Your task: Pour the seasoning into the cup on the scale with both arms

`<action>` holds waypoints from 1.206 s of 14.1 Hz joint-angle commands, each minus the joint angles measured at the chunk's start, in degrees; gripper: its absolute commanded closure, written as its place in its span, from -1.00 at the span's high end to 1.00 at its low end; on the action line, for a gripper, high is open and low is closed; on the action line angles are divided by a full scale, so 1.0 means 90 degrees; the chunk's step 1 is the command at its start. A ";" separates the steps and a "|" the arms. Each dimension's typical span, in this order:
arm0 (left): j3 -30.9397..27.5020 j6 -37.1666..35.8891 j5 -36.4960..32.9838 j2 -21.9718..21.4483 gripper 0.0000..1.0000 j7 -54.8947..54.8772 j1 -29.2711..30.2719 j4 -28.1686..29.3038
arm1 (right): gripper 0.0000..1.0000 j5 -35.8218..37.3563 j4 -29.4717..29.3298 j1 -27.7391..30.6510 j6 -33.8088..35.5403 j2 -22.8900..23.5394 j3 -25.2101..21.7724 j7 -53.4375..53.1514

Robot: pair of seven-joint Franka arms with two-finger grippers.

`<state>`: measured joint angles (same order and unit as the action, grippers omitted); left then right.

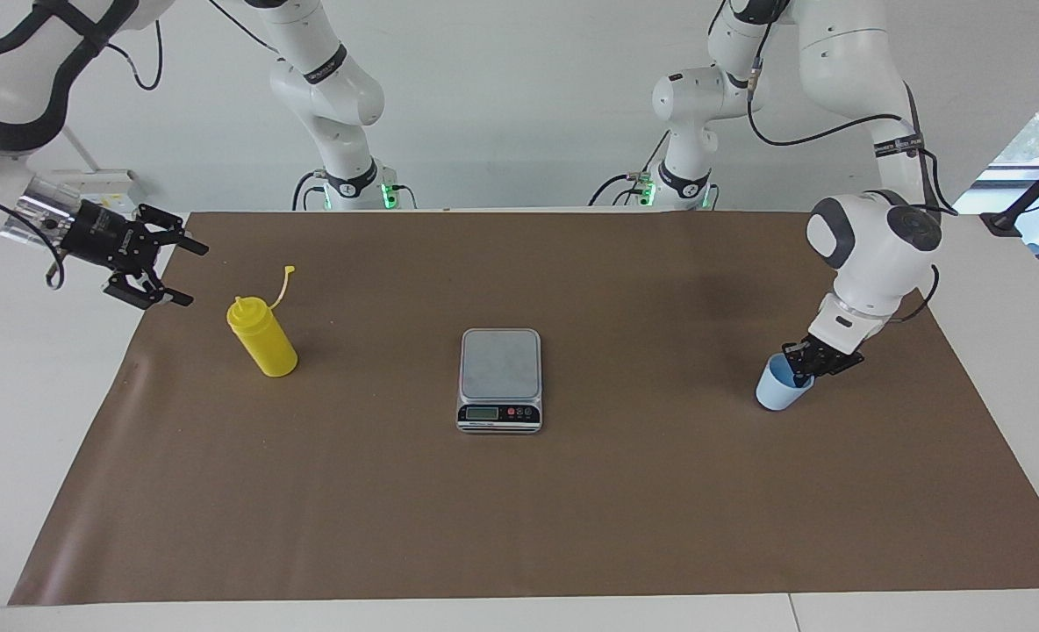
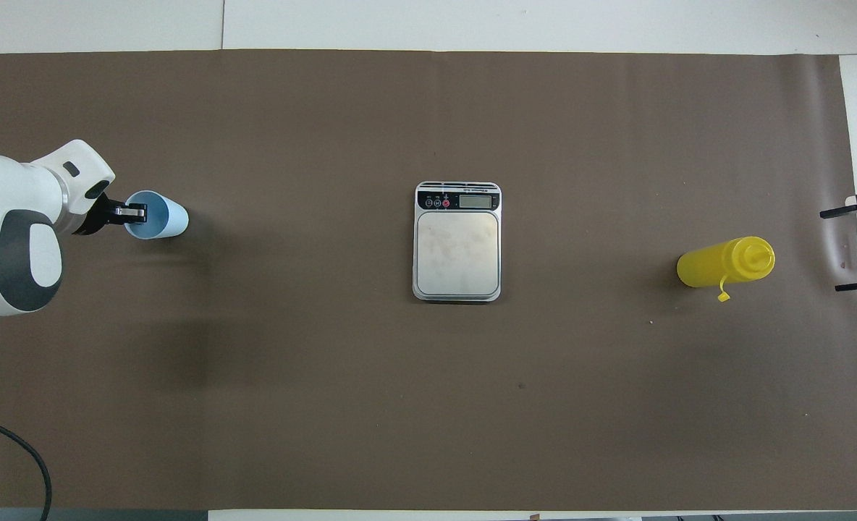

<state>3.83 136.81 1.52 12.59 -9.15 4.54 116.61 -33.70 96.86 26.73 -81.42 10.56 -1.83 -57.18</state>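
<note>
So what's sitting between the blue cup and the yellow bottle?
Only the scale, about midway between the cup and the bottle. The rest of that stretch is bare brown mat, clearest in the overhead view.

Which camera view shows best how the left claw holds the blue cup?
The overhead view: the left claw is shut on the cup's rim, one finger inside the bright blue interior. In the facing view the claw is seen slantwise above the upright cup, so the grip is less clear.
</note>
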 commanded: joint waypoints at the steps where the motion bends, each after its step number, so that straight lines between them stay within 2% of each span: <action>1: -0.0064 0.0082 -0.0061 -0.0149 -1.00 0.0157 -0.0134 0.0188 | 1.00 -0.0405 -0.0680 0.0651 0.0742 0.0951 0.0115 0.0542; 2: -0.0064 0.0034 -0.0052 -0.0178 -1.00 0.0176 -0.0143 0.0111 | 1.00 -0.0445 -0.1332 0.0721 0.1017 0.1526 0.0125 0.0572; 3: -0.0064 -0.0093 -0.0052 -0.0256 -1.00 0.0206 -0.0153 0.0110 | 1.00 -0.0465 -0.1764 0.0731 0.1087 0.1890 0.0135 0.0582; 5: -0.0045 -0.0628 -0.0052 -0.0549 -1.00 0.0410 -0.0240 0.0052 | 1.00 -0.0698 -0.1837 0.0770 0.1020 0.2156 0.0125 0.0640; 8: -0.0045 -0.1226 -0.0061 -0.0628 -1.00 0.1772 -0.1028 -0.0270 | 1.00 -0.0884 -0.0980 0.0790 0.0590 0.2147 0.0125 0.1477; 11: -0.0045 -0.1188 -0.0081 -0.0560 -1.00 0.3365 -0.1947 -0.0397 | 1.00 -0.0904 -0.0676 0.0741 0.0308 0.2099 0.0125 0.1695; 14: -0.0045 -0.1266 -0.0081 -0.0239 -1.00 0.5326 -0.2845 -0.0933 | 1.00 -0.1275 0.0017 0.0819 -0.0082 0.2001 0.0125 0.1734; 17: -0.0045 -0.1392 -0.0091 0.0289 -1.00 0.6882 -0.3628 -0.1665 | 1.00 -0.1295 0.0281 0.0673 -0.0463 0.1991 0.0135 0.2046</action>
<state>4.48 127.15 1.41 10.74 45.22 -24.23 108.12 -44.00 95.01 33.12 -82.15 30.88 -1.13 -40.84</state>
